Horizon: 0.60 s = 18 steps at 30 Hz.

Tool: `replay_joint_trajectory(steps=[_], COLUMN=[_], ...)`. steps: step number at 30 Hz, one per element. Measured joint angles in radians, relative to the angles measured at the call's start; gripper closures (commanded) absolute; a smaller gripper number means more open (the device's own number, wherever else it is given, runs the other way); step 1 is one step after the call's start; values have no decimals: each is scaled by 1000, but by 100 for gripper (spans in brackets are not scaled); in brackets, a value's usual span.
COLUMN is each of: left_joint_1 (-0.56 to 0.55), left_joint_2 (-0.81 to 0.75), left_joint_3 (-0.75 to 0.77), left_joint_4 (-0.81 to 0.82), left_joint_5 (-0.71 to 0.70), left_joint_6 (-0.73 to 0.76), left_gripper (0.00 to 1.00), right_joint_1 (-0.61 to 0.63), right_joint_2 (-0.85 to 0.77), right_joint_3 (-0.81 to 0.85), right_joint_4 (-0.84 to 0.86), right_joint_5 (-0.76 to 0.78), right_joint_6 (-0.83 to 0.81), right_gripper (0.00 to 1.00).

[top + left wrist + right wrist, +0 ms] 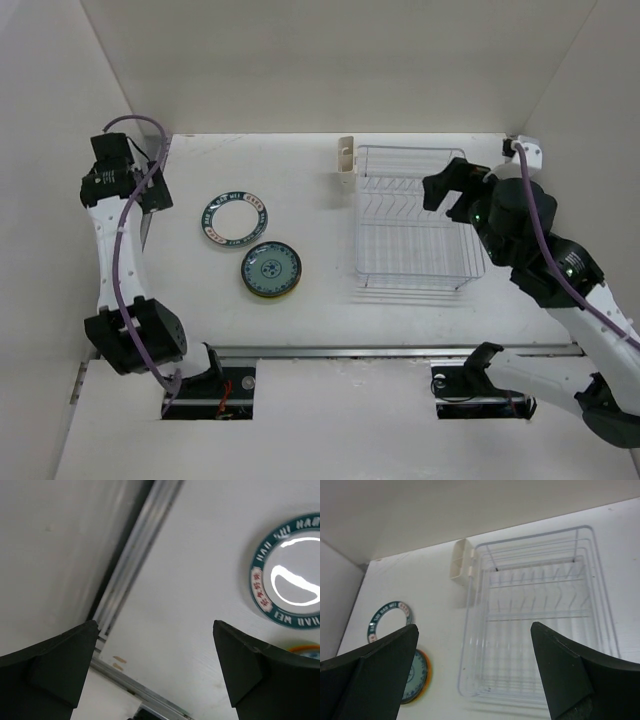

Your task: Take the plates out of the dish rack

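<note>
The wire dish rack (410, 218) stands right of centre with no plates in its slots; its cream cutlery cup (346, 160) is at the far left corner. The rack also shows in the right wrist view (535, 615). A white plate with a dark teal rim (234, 219) lies flat on the table, with a teal-green patterned plate (271, 270) on an orange one just in front of it. My left gripper (150, 190) is open and empty at the table's left edge. My right gripper (445, 192) is open and empty above the rack's right side.
White walls close in the table at the back and both sides. A metal rail (390, 351) runs along the table's near edge. The left wrist view shows the teal-rimmed plate (292, 577) and a rail by the left wall (135, 555).
</note>
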Motion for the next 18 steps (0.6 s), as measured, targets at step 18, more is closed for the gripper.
replay_joint_trajectory(steps=[18], left_joint_1=[5], left_joint_2=[-181], left_joint_3=[-61], left_joint_4=[46], left_joint_5=[-256], left_joint_6=[-67], left_gripper=[0], right_joint_1=[0], right_joint_2=[-97], right_joint_3=[-59], right_joint_4=[-149], right_joint_5=[105], right_joint_6=[2], right_gripper=[0])
